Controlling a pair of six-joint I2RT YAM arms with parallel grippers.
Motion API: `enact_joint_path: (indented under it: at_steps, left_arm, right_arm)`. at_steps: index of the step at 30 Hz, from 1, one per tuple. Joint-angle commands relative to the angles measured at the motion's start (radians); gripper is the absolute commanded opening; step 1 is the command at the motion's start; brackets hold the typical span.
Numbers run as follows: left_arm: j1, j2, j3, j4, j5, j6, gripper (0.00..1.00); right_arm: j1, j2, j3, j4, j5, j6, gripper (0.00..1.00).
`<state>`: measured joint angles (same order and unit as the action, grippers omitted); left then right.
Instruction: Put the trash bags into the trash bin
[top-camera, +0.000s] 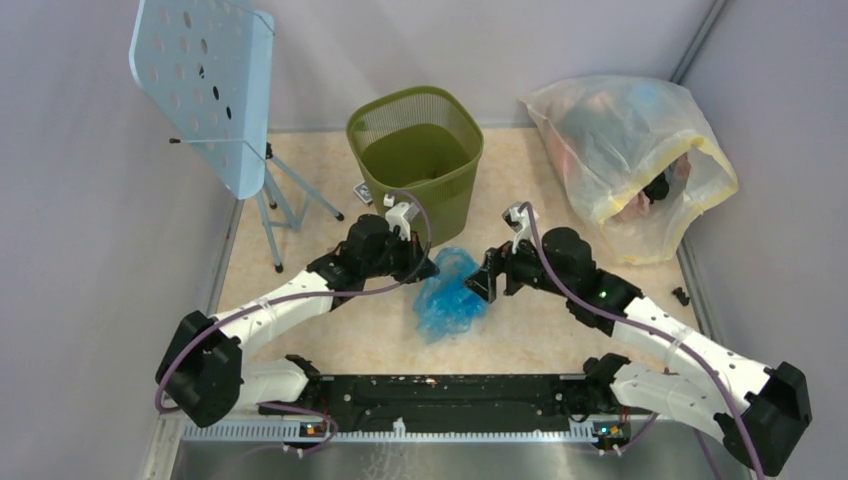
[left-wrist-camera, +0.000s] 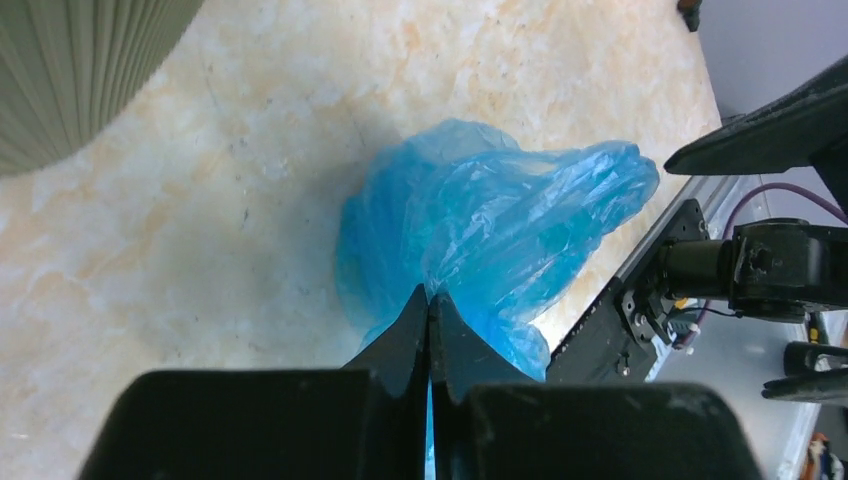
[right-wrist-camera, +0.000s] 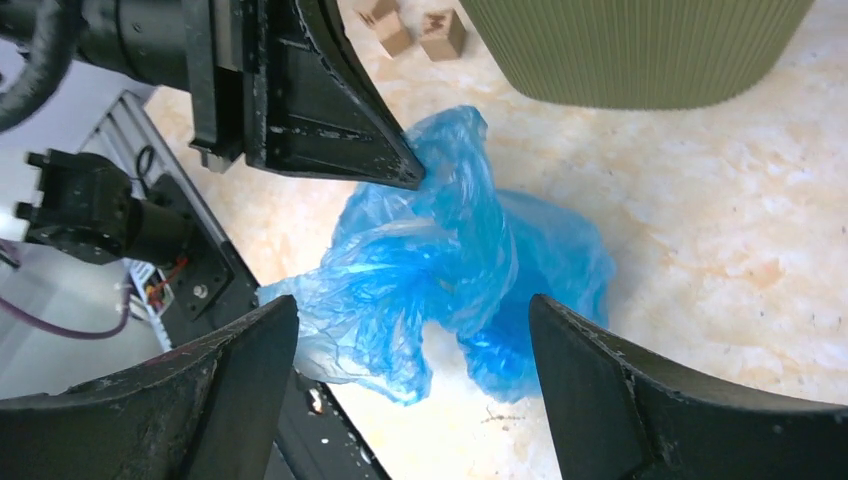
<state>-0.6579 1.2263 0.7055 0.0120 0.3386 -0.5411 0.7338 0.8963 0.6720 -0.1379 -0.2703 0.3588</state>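
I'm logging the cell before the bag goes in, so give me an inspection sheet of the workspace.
Surface: beige marbled table.
Job's things: crumpled light-blue trash bag held up over the table, in front of the upright olive trash bin, not inside.
Clutter: stuffed yellowish bag right rear; wooden blocks near the bin; perforated blue stand left rear.
Grippers: left gripper shut on the trash bag; right gripper open, straddling it.
Cables: purple cables trail behind both grippers.
Surroundings: plain grey walls.
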Motion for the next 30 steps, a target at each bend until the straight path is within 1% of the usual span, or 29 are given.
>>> enact_joint_path:
  at_steps: [1,2,3,6,10,12,15,20,23,27,30]
  left_arm:
    - [0.012,0.008,0.024,-0.032,0.022,-0.079,0.0]
    - [0.014,0.004,0.022,-0.023,0.032,-0.089,0.0]
    - [0.015,-0.002,0.016,-0.02,0.042,-0.102,0.0]
    - [0.015,-0.025,0.005,0.018,0.058,-0.125,0.0]
    - [0.016,-0.058,-0.001,0.016,0.063,-0.131,0.0]
    - [0.016,-0.075,-0.005,0.009,0.065,-0.133,0.0]
    - [0.016,-0.105,-0.012,0.008,0.079,-0.139,0.0]
    - [0.017,-0.162,0.0,0.009,0.13,-0.154,0.0]
    - [0.019,-0.209,0.019,-0.007,0.137,-0.154,0.0]
    - [0.025,-0.276,0.045,-0.076,0.098,-0.148,0.0]
    - [0.027,-0.311,0.073,-0.146,0.045,-0.119,0.0]
  right_arm:
    - [0.083,-0.009,-0.012,-0.023,0.185,-0.004,0.83]
    - [0.106,0.001,-0.011,-0.022,0.223,0.008,0.81]
    - [0.128,0.016,-0.012,-0.018,0.26,0.024,0.76]
    - [0.155,0.08,-0.019,0.023,0.314,0.088,0.68]
    - [0.175,0.123,-0.045,0.102,0.397,0.168,0.61]
    - [0.175,0.124,-0.067,0.157,0.428,0.182,0.58]
    - [0.175,0.145,-0.075,0.217,0.432,0.182,0.57]
    - [0.174,0.22,-0.049,0.221,0.452,0.187,0.55]
    - [0.175,0.231,-0.048,0.188,0.521,0.213,0.5]
    - [0.174,0.193,-0.064,0.14,0.625,0.23,0.44]
    - [0.173,0.132,-0.079,0.078,0.687,0.226,0.41]
